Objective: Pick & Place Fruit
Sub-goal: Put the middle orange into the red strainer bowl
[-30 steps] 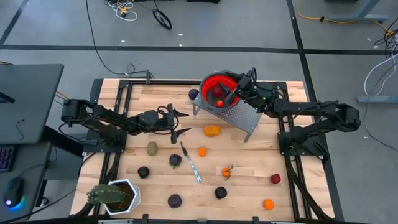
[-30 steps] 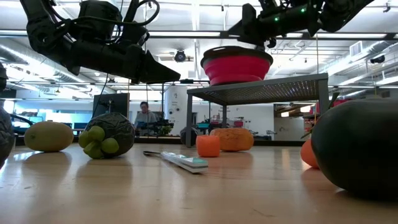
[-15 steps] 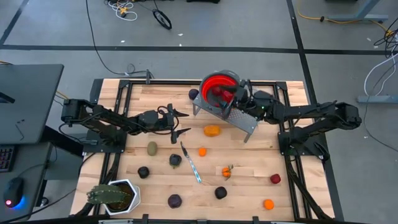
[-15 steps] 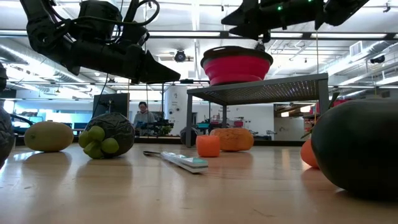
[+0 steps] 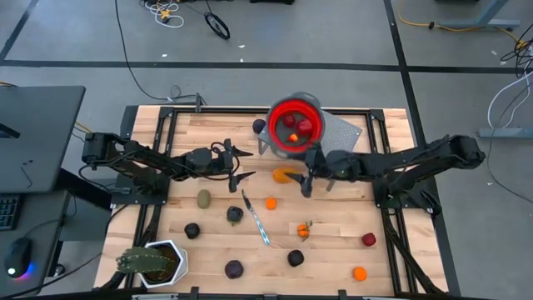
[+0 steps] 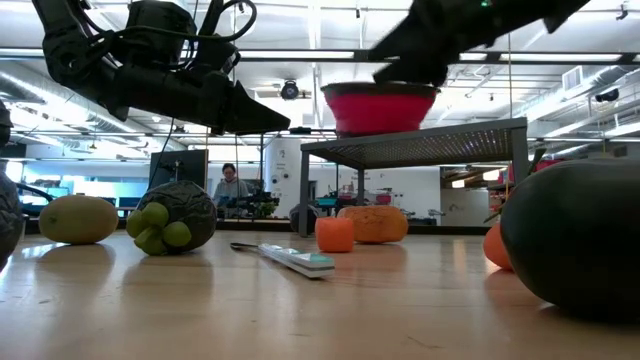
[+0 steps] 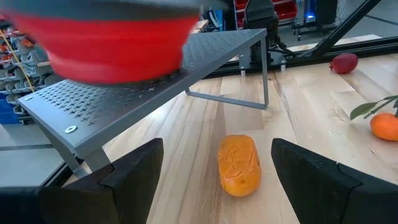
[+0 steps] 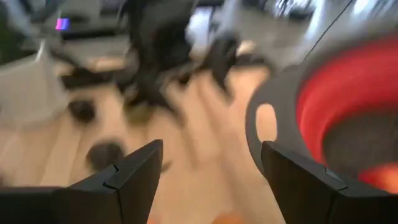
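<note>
On the wooden table (image 5: 216, 121) we see a perforated metal stand (image 5: 340, 135) at the far middle, carrying a red bowl (image 5: 294, 126) with a few red fruits inside. Our right gripper (image 5: 308, 177) hangs just near of the stand, beside an orange fruit (image 5: 284, 175); its fingers stand wide apart in the right wrist view, holding nothing. Our left gripper (image 5: 241, 163) hovers left of that same fruit, jaws spread wide and empty. A spiky plant (image 5: 150, 262) sits at the near left corner. A knife (image 5: 256, 218) lies mid-table. The remaining fruit (image 5: 235, 214) lie scattered over the near half, orange, red, dark purple and olive.
</note>
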`<state>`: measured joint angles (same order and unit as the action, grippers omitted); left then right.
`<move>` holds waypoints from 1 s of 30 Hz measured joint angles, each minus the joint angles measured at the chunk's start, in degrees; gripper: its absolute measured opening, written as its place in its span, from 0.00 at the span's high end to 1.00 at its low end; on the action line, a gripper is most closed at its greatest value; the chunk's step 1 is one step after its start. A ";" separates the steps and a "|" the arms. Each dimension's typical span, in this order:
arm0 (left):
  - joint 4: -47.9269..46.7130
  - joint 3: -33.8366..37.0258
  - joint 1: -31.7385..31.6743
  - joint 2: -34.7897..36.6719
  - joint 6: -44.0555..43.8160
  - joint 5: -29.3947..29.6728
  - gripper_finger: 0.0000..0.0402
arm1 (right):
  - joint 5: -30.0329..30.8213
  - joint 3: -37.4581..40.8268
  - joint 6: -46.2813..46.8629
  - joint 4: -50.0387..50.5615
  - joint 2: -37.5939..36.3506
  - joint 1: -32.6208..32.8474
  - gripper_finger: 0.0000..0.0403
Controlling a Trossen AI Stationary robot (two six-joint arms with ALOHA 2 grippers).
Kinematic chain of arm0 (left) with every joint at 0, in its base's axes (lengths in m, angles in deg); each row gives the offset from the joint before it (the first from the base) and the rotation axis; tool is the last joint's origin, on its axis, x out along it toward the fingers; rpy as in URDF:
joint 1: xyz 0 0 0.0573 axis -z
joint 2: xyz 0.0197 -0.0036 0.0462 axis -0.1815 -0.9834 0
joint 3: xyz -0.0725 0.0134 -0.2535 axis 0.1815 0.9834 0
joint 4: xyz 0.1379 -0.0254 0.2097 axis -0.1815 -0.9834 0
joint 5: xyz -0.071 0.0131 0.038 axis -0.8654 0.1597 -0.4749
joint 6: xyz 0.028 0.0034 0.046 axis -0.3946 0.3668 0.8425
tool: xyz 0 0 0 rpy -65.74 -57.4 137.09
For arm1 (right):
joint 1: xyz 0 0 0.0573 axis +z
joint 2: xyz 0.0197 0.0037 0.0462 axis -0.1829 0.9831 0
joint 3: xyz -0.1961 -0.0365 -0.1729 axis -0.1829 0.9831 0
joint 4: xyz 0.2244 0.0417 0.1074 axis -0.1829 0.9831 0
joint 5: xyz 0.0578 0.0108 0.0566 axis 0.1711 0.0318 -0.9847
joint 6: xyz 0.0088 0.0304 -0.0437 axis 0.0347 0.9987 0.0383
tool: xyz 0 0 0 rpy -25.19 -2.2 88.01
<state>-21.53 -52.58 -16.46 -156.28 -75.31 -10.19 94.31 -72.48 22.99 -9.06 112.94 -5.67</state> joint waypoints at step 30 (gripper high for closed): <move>0.00 0.00 0.02 -0.02 0.00 0.00 0.24 | 3.55 0.59 -3.93 3.95 -4.73 4.91 0.29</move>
<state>-21.53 -52.58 -16.44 -156.30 -75.31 -10.19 97.87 -71.89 19.06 -5.11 108.21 -0.76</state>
